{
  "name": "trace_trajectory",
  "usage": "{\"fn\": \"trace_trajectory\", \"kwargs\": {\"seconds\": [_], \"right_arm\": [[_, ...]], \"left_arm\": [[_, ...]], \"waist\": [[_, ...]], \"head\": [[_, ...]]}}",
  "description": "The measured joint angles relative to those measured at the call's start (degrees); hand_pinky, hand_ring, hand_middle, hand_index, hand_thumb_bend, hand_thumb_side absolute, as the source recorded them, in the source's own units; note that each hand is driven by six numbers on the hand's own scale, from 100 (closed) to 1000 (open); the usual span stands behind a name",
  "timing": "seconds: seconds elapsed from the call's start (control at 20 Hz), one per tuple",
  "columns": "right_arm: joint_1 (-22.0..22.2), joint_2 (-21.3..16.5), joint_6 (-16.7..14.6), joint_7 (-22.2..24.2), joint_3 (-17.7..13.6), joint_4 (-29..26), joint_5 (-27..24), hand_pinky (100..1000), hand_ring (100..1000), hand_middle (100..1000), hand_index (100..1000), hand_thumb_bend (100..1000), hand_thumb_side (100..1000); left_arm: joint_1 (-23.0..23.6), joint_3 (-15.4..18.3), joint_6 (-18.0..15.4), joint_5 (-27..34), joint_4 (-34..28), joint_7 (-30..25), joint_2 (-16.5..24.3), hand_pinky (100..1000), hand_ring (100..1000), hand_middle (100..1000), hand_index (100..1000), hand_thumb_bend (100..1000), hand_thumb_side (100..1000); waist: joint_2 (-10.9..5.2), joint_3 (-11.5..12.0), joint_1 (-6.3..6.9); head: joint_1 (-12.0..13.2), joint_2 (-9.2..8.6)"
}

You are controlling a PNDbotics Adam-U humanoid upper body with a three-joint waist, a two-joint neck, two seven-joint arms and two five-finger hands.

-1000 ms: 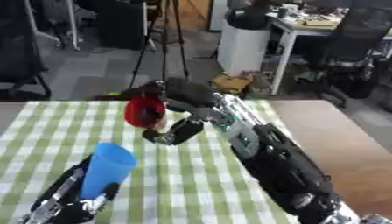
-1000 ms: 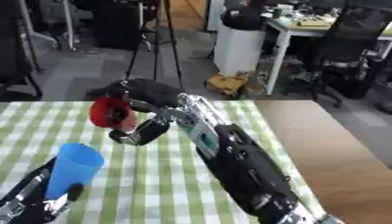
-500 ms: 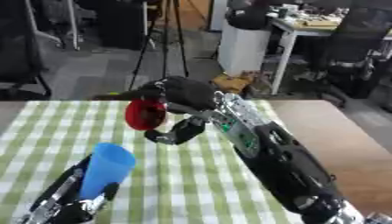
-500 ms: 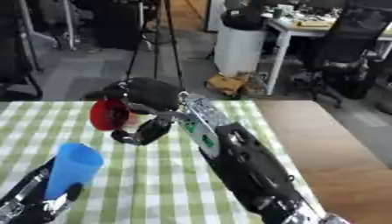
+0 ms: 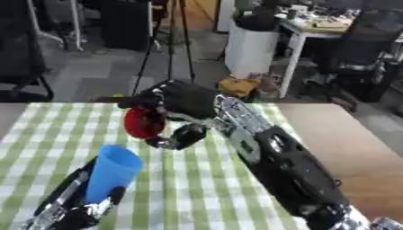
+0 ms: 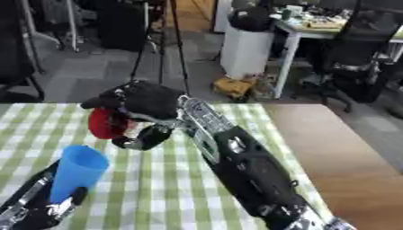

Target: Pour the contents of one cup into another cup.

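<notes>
Left eye view. Right hand point(image 5: 182, 99) raised above the far part of the table point(image 5: 197, 188), fingers and thumb curled round the red cup point(image 5: 143, 123). Red cup held off the checked cloth, tipped on its side, above and slightly right of the blue cup point(image 5: 112, 173). Blue cup upright near the table's near left corner, clasped low down by the left hand point(image 5: 75, 207); fingers wrapped round the lower part of the cup, mouth of the cup clear. Red cup and blue cup apart, not touching. Right forearm running from the near right corner up toward the table's middle.

Right eye view. Same arrangement, shifted left. Red cup point(image 6: 106, 123) enclosed by the right hand point(image 6: 145, 99), thumb below it. Blue cup point(image 6: 75, 172) at the near left corner, held by the left hand point(image 6: 43, 206). Contents of either cup not discernible. Bare wooden tabletop visible along the right edge beyond the cloth.
</notes>
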Motion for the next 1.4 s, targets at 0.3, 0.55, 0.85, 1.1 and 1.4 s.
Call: {"fn": "trace_trajectory", "kwargs": {"seconds": [0.3,0.55,0.85,1.1,1.4], "right_arm": [[0.0,0.0,-0.5,-4.5,0.3,-0.3,6.5,535,367,424,953,100,139],[-0.1,0.0,-0.5,-8.2,0.4,-0.3,11.4,536,380,438,951,100,136],[-0.1,0.0,-0.3,-11.6,0.7,-0.3,15.4,536,390,448,950,100,133],[-0.1,0.0,-0.3,-13.2,1.0,-0.3,17.6,537,408,467,948,100,130],[-0.1,-0.1,0.1,-15.6,1.6,-0.6,21.6,538,425,482,946,100,123]], "left_arm": [[-0.1,0.0,0.0,0.0,0.2,0.0,0.0,320,449,484,715,100,502],[-0.1,0.0,0.0,0.0,0.2,0.0,-0.4,321,448,483,715,100,498],[-0.1,0.1,0.2,0.0,0.0,0.2,-0.5,321,448,482,714,100,491],[-0.1,0.4,0.3,0.1,-0.2,0.6,-0.5,321,447,482,714,100,490],[-0.1,0.4,0.4,0.1,-0.2,0.6,-0.5,322,447,482,713,100,489]], "waist": [[0.0,0.2,-0.02],[-0.11,0.2,-0.04],[-0.56,0.2,-0.08],[-0.95,0.2,-0.11],[-1.38,0.3,-0.37]], "head": [[0.0,0.0],[0.0,-0.01],[-0.1,-0.01],[-0.1,-0.01],[-0.2,-0.01]]}}
